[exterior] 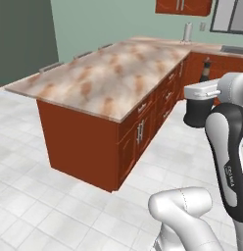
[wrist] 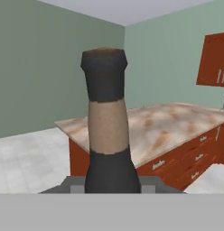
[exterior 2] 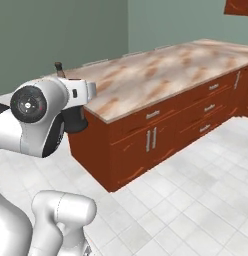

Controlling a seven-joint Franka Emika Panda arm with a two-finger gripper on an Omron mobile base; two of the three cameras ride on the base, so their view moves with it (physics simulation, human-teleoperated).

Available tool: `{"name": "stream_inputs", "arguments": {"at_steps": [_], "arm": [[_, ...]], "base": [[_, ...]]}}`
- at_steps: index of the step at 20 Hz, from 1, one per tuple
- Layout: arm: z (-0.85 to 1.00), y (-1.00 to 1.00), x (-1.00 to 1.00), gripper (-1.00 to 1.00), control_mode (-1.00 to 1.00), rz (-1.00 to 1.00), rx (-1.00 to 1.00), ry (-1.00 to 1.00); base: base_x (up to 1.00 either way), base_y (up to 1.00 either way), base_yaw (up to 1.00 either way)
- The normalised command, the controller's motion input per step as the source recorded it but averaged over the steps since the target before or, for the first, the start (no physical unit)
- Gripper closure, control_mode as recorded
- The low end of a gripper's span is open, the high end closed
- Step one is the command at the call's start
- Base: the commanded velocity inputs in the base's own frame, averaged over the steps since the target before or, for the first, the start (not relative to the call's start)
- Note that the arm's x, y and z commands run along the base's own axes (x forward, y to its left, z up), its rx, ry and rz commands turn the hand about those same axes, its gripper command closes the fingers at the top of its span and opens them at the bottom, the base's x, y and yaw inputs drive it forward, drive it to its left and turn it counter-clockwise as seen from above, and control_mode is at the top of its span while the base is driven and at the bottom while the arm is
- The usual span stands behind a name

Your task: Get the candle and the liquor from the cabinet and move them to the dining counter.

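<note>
The liquor (wrist: 107, 122) is a black bottle with a thin tan-banded neck and a brownish cap, standing upright right in front of the hand camera. My gripper (wrist: 111, 185) is shut on it at the base of its neck. From the base views the bottle's neck (exterior: 206, 68) rises above the white hand and its dark body (exterior 2: 73, 120) hangs below. The dining counter (exterior: 104, 73) (exterior 2: 161, 70) (wrist: 168, 122), a long veined marble top on a red-brown base, lies ahead; the bottle is held off its near end. The wall cabinet (exterior: 182, 6) (wrist: 215, 58) hangs far behind. The candle is out of view.
White tiled floor (exterior: 55, 196) surrounds the counter. Drawer fronts with silver handles (exterior 2: 152, 139) line its near side. A tall silver cylinder (exterior: 187, 32) stands on the far worktop beside a window (exterior: 231, 17). Stool backs (exterior: 50, 66) show beyond the counter's far edge.
</note>
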Motion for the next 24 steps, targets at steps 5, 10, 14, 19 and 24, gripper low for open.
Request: {"name": "stream_inputs", "arguments": {"at_steps": [5,10,14,19,24], "arm": [[0.0,0.0,0.0,1.0,1.0,0.0,0.0,0.0],[0.0,0.0,0.0,1.0,1.0,0.0,0.0,0.0],[0.0,0.0,0.0,1.0,1.0,0.0,0.0,0.0],[0.0,0.0,0.0,1.0,1.0,0.0,0.0,0.0],[0.0,0.0,0.0,1.0,1.0,0.0,0.0,0.0]], "base": [[0.68,0.52,0.05],[0.68,0.51,0.06],[0.7,0.52,0.05],[0.72,0.52,0.04],[0.77,0.51,0.02]]}}
